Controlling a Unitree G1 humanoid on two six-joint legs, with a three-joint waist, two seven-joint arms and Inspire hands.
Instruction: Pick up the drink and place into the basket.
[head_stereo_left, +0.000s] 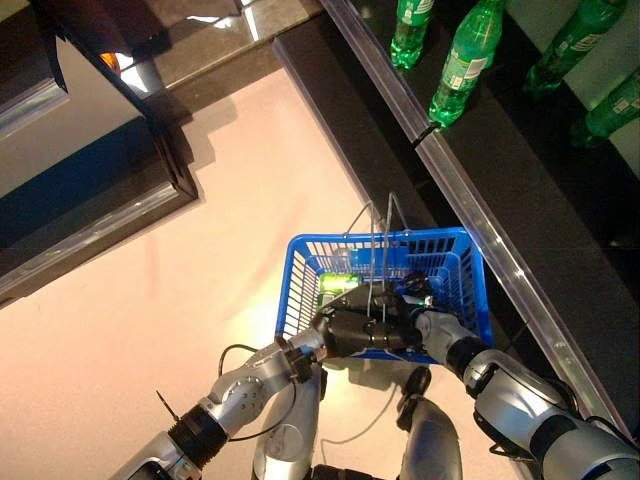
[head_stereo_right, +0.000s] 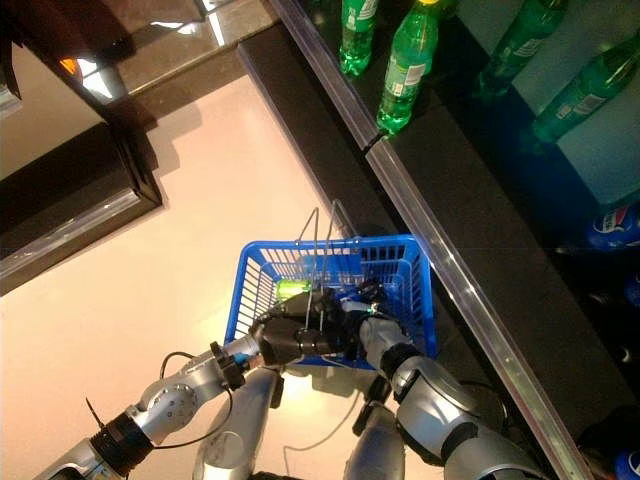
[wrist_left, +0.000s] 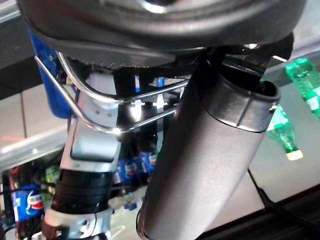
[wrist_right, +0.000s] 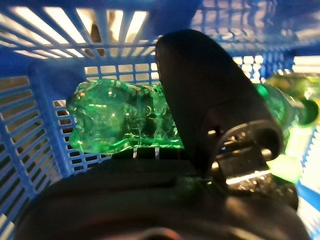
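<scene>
Drink: green translucent plastic bottle (wrist_right: 120, 122) with a ribbed, dimpled body, lying on its side; a light label patch shows in the head views (head_stereo_left: 338, 284).
Drink location: inside the basket (head_stereo_left: 300, 262), low against the lattice wall, on the side toward the robot's right.
Basket: blue plastic lattice with two wire handles (head_stereo_left: 385, 225); both stand upright, and the left hand holds them together.
Right hand (wrist_right: 210, 105): reaches down into the basket; the thumb lies across the bottle's body and the bottle sits against the palm, so the hand is closed around the drink.
Left hand (head_stereo_left: 352, 332): at the basket's near rim, fingers curled round both wire handles; the left wrist view shows the wires (wrist_left: 90, 122) passing under the hand.
Shelf (head_stereo_left: 520, 190): dark, with a metal front edge, running beside the basket; more green bottles (head_stereo_left: 465, 60) stand on it, well apart from the basket.
Floor (head_stereo_left: 180, 300): pale and glossy below the basket.
</scene>
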